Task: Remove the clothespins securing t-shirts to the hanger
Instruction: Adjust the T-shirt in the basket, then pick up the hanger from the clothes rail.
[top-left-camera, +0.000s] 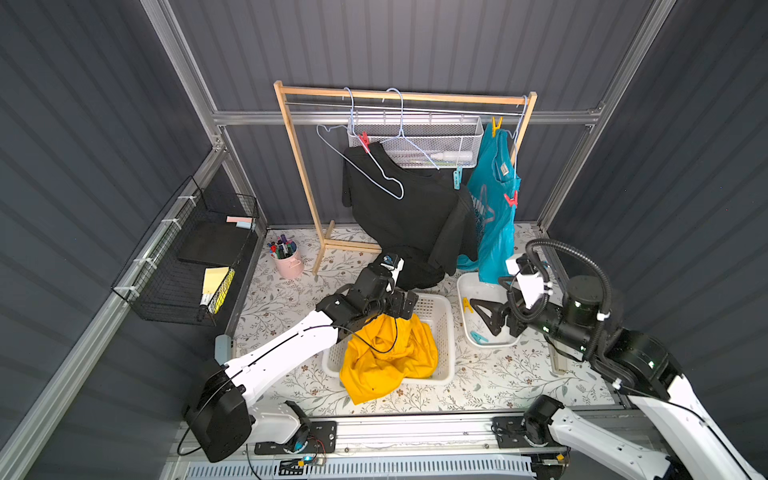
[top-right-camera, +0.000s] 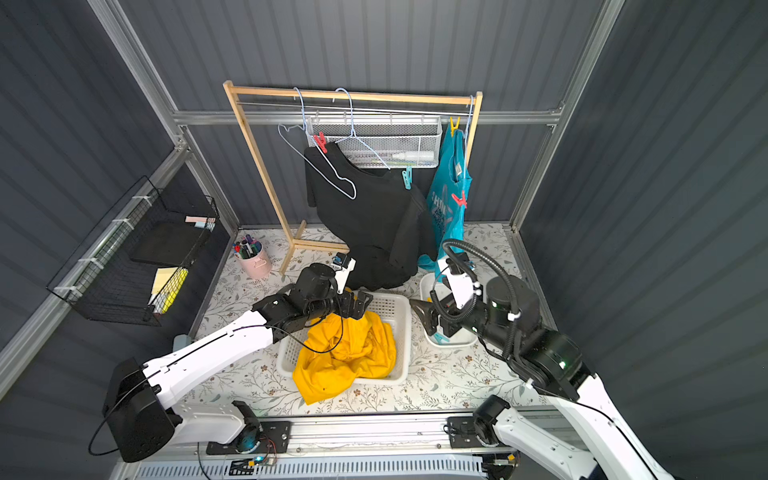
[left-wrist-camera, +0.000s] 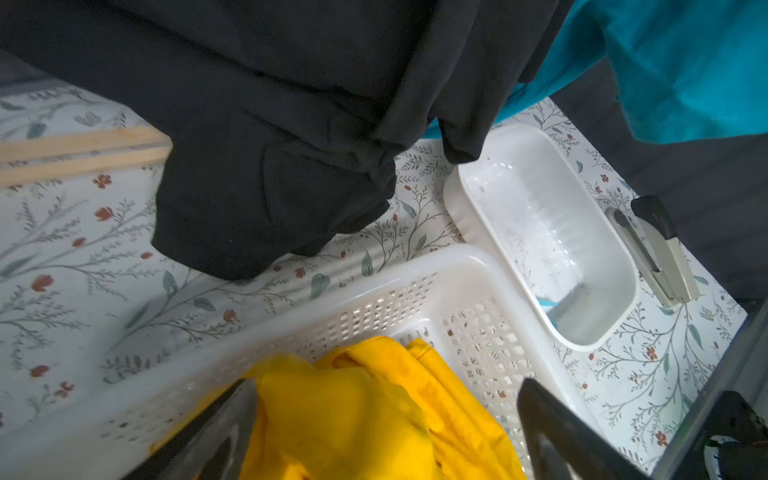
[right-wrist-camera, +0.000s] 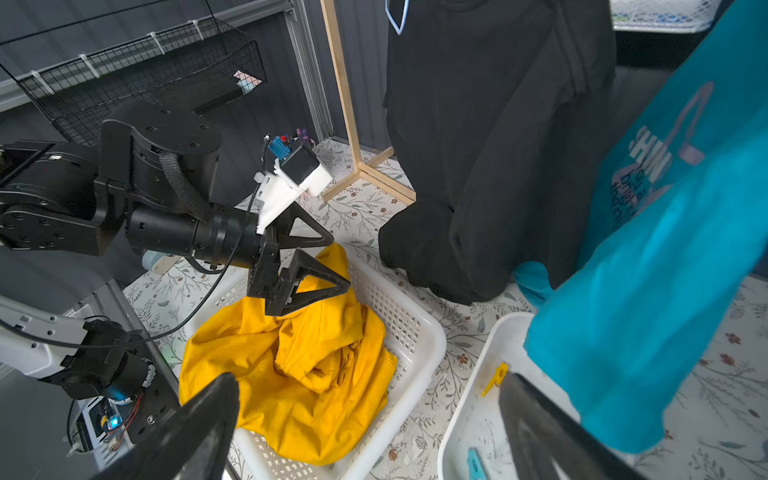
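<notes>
Left gripper (right-wrist-camera: 338, 262), triangular black jaws apart, hovers over crumpled yellow t-shirt (right-wrist-camera: 291, 374).

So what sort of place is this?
Probably a mock laundry corner in a robot test booth: a wooden clothes rack, a white laundry basket, grey panelled walls on aluminium framing.
</notes>
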